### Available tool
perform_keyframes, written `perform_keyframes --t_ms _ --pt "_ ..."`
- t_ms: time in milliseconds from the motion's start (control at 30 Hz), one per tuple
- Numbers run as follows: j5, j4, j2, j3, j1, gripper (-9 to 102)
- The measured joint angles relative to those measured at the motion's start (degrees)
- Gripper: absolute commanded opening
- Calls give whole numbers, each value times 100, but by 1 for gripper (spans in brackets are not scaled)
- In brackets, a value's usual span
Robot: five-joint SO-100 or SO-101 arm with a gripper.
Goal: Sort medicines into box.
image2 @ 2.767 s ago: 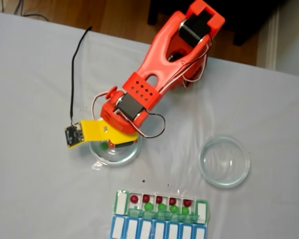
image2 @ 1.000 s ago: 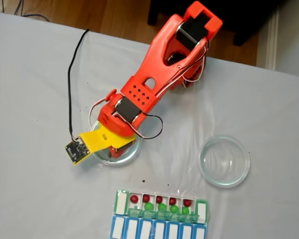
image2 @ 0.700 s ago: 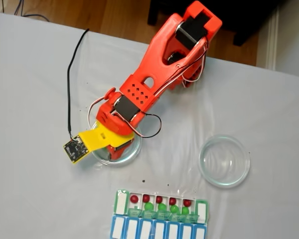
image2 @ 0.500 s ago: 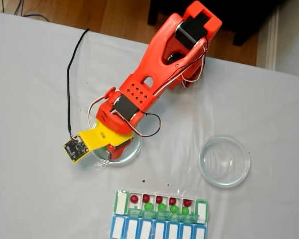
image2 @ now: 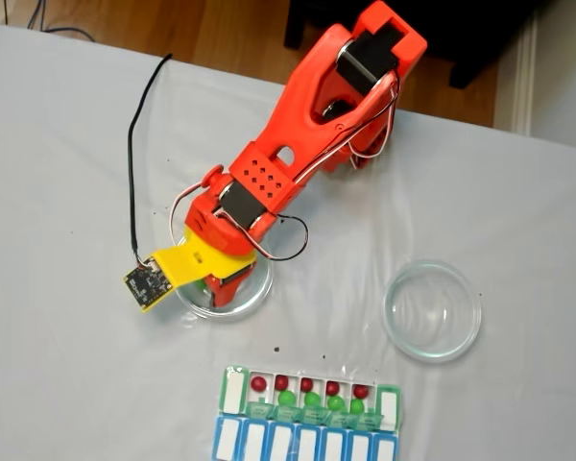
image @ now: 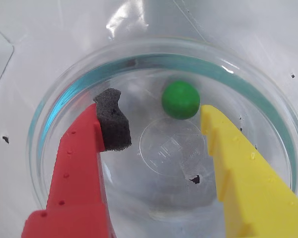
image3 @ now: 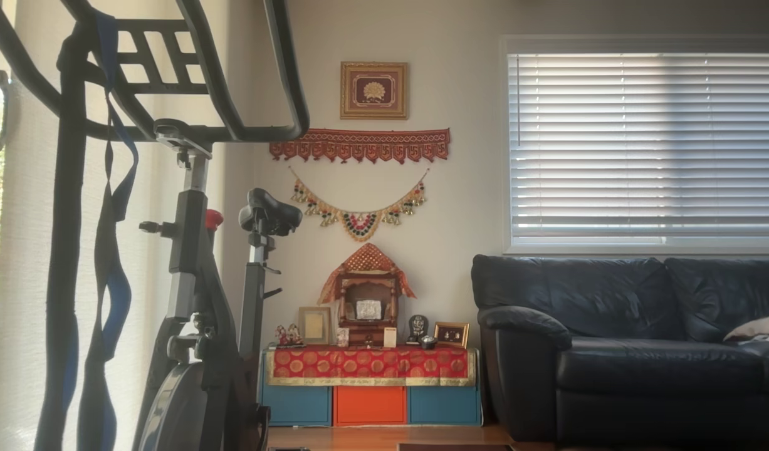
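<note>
A single bright green medicine ball (image: 180, 99) lies inside a round clear glass dish (image: 64, 99), beyond its middle in the wrist view. My gripper (image: 159, 111) is open and lowered into that dish. Its red finger with a black foam pad (image: 112, 124) stands left of the ball, and the yellow finger (image: 228, 158) is to the right; neither touches it. In the fixed view the orange arm reaches down over this left dish (image2: 259, 293). The box (image2: 233, 390) lies near the bottom edge, its green row holding several dark red balls (image2: 281, 382) and green balls (image2: 312, 399).
An empty glass dish (image2: 432, 310) stands right of the arm. A blue row of compartments (image2: 307, 444) adjoins the box below. A black cable (image2: 134, 163) runs from the wrist camera board across the white cloth. The other view shows a living room.
The wrist has turned and the yellow finger with its camera board has swung down. The gripper has sunk slightly deeper into the left dish. The box and the right dish are unchanged.
</note>
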Motion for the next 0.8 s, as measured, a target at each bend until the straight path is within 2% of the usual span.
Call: perform_keyframes --t_ms 800 --pt "0 -1090 -290 431 -9 18"
